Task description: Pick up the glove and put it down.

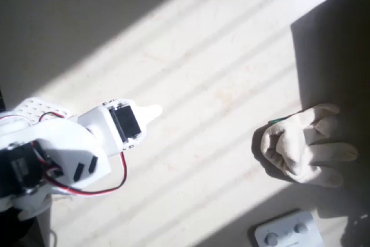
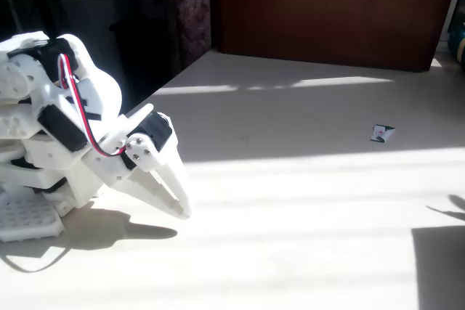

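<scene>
The glove (image 1: 306, 148), cream-white with thick rounded fingers, lies crumpled on the pale table (image 1: 219, 85) at the right of the overhead view, half in sunlight and half in shadow. My gripper (image 1: 151, 112) is far to its left, folded back near the arm's base, with the white fingers pressed together and nothing between them. In the fixed view the gripper (image 2: 180, 207) points down and to the right, its tip close above the table (image 2: 305, 201).
A white two-button box (image 1: 286, 232) sits at the table's lower edge, just below the glove. A small green-and-white card (image 2: 381, 133) lies on the table. A dark wooden panel (image 2: 327, 12) stands behind the far edge. The arm's base (image 2: 29, 215) fills the left.
</scene>
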